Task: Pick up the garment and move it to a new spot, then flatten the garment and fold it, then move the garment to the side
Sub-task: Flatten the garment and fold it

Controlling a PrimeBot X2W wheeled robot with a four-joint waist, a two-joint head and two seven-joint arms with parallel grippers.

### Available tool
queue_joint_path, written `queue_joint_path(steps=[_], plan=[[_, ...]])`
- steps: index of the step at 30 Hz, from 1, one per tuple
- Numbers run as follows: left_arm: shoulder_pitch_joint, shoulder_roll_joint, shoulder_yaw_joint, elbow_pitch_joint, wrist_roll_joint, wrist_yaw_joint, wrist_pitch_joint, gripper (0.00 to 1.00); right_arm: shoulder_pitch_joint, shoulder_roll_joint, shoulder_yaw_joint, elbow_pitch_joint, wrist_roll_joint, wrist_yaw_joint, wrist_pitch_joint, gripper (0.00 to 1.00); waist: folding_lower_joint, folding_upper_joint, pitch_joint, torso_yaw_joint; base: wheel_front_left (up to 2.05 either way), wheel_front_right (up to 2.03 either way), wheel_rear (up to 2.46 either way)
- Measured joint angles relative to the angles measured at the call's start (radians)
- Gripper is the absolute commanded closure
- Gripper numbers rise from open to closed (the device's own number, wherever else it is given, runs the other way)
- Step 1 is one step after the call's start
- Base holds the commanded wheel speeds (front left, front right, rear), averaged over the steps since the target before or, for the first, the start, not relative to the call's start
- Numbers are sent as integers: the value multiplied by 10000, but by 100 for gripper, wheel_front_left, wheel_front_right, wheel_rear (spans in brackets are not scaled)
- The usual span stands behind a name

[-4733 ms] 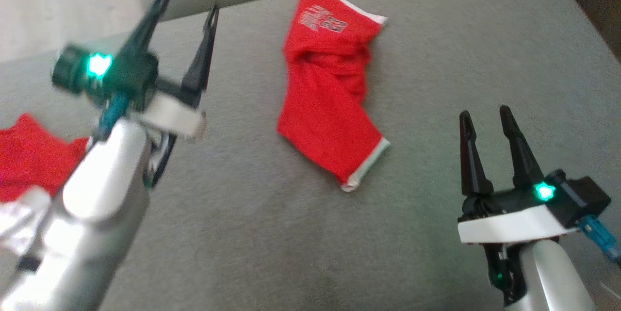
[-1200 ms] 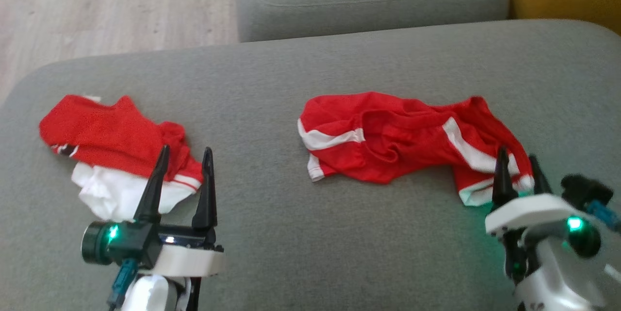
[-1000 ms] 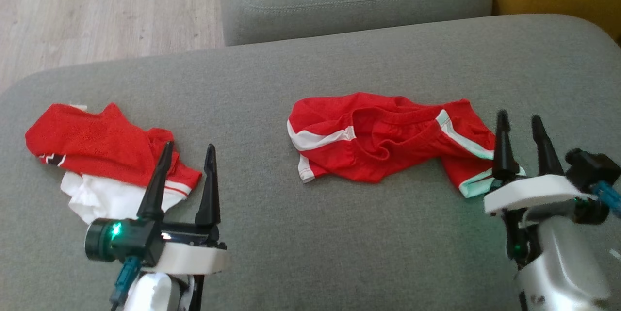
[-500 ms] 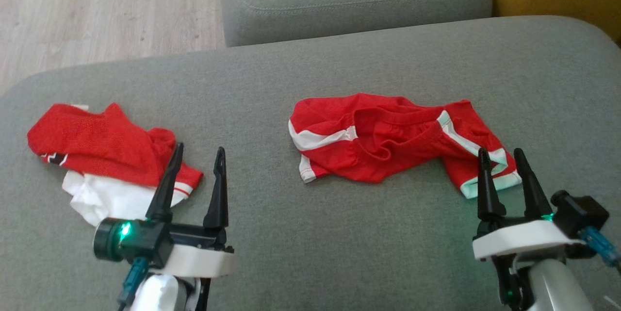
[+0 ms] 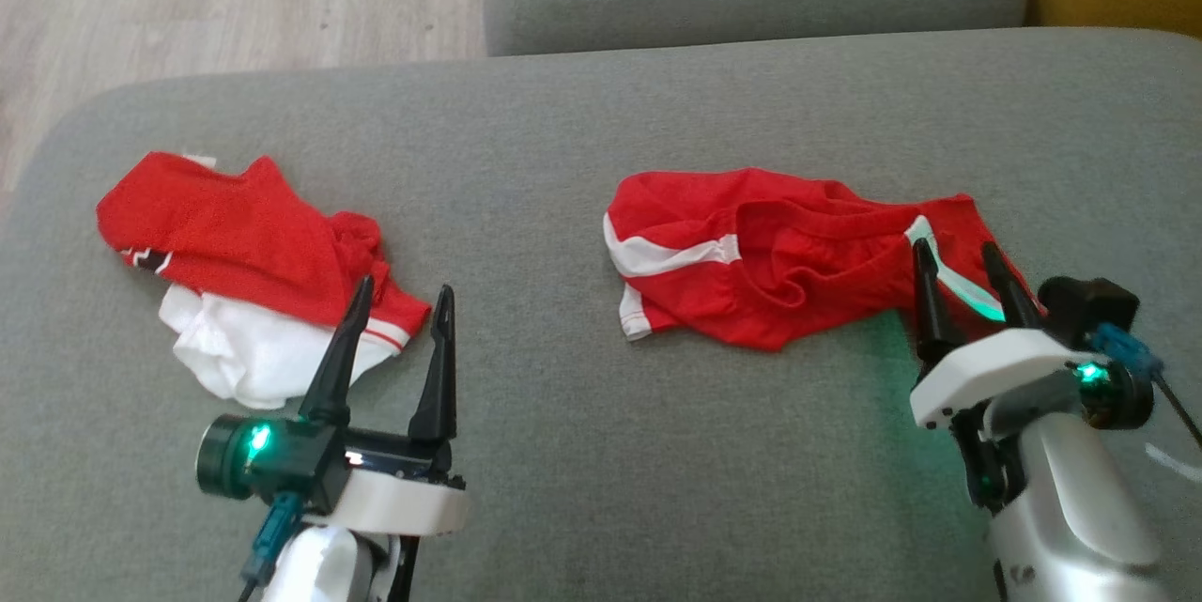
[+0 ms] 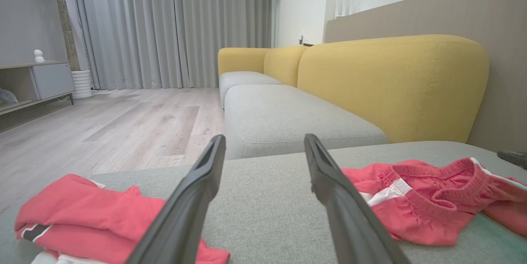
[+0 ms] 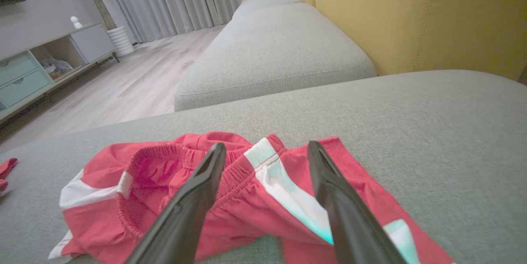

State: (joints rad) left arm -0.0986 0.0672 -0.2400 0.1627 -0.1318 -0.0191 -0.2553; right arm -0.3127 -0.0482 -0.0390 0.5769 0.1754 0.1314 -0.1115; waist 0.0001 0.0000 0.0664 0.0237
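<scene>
Where the head view looks down, red shorts (image 5: 779,273) lie crumpled right of centre on the grey cushion (image 5: 563,452); left gripper (image 5: 405,286) and right gripper (image 5: 955,245) both gape empty. Left wrist view: shorts right of the fingers (image 6: 334,190). Right wrist view: fingers frame the shorts' white stripe.

Shorts (image 5: 742,297): thin red cloth, slight sheen. Cushion (image 5: 563,452): matt woven grey fabric. Floor (image 5: 235,1) at 11 o'clock: smooth pale wood.
</scene>
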Motion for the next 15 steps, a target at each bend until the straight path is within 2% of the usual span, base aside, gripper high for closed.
queue_joint_path(steps=[11, 12, 13, 14, 15], plan=[[-119, -54, -188, 21, 12, -75, 0, 0, -1588, -8, -428, 2987, -119, 0, 88, 0, 0, 0, 274, 453, 0, 0, 0], [-143, -54, -188, 25, 12, -75, 0, 0, -1676, -10, -433, 3177, -199, 0, -2, 3, 0, 0, 292, 482, 0, 0, 0], [-172, -59, -190, 25, 12, -75, 0, 0, -1755, -10, -433, 3354, -199, 0, -86, 55, 0, 0, 308, 501, 0, 0, 0], [-188, -61, -186, 23, 12, -75, 0, 0, -1828, -10, -418, 3524, -199, 0, -171, 100, 0, 0, 326, 509, 0, 0, 0], [-194, -63, -184, 19, 12, -75, 0, 0, -1913, -10, -393, 3697, -198, 0, -253, 100, 0, 0, 345, 508, 0, 0, 0]])
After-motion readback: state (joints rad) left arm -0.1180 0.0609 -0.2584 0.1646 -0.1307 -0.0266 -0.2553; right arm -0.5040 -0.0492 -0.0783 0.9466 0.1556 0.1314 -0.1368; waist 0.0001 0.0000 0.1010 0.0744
